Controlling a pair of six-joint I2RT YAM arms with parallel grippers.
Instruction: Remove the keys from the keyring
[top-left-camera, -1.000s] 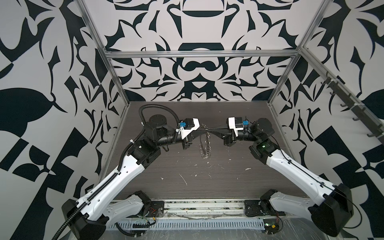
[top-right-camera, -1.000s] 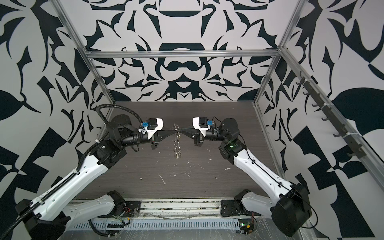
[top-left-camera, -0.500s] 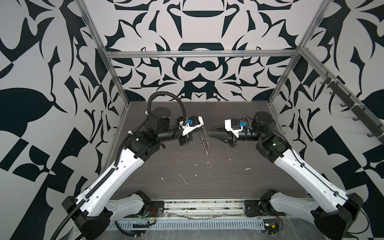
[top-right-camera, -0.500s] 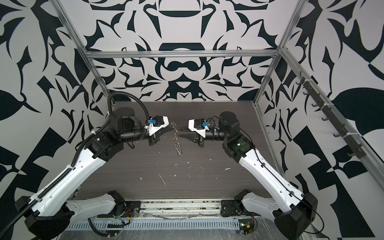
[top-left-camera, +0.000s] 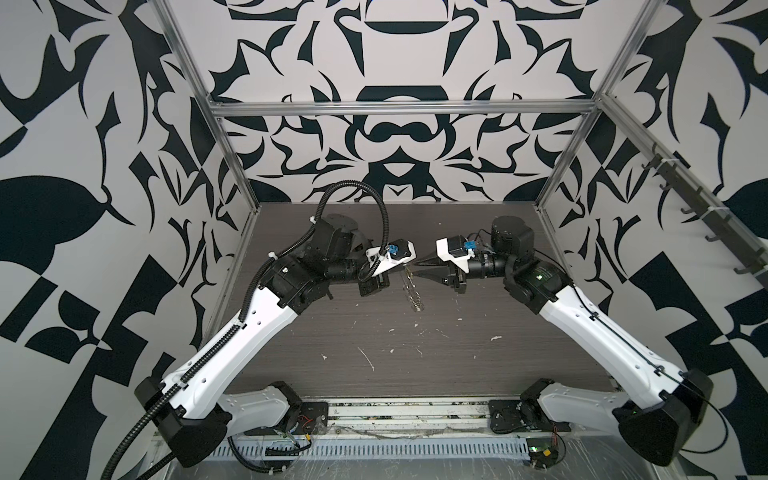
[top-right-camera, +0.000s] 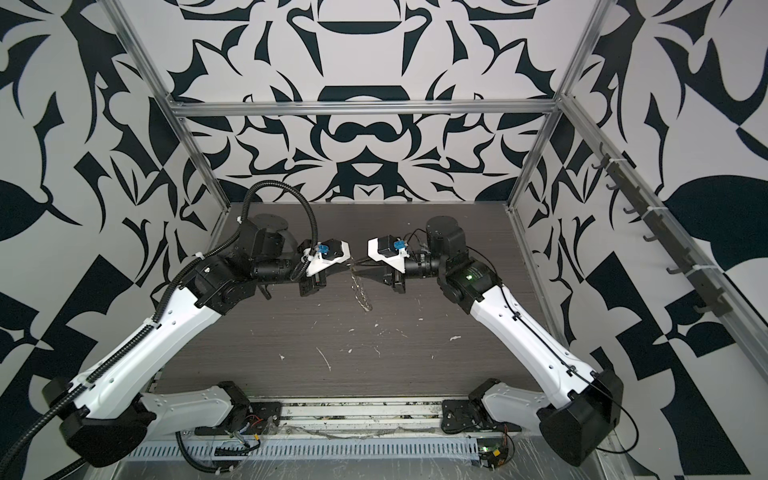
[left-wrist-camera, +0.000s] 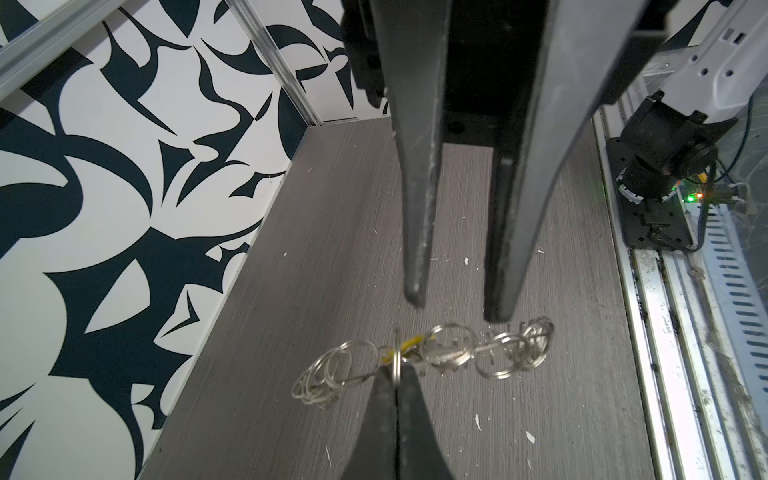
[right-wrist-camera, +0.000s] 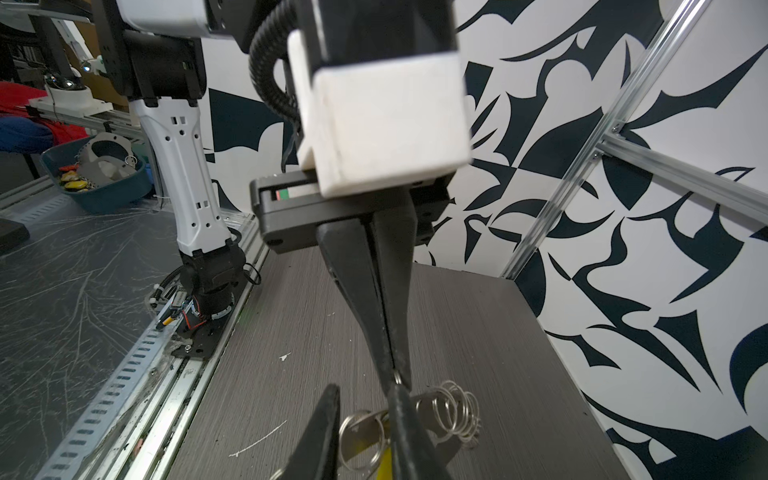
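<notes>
Your white-and-black left arm and right arm reached inward, wrists level, tips nearly meeting. Your black, tapered left pincer was clamped tight; your matching right pincer had its fingers parted.

nothing here can be read: no lettering, label, brand or number shows in any view. the walls carry only black and white abstract shapes. a small red and green strip sits on the black body of the left hand, too blurred to tell whether it holds any print.
</notes>
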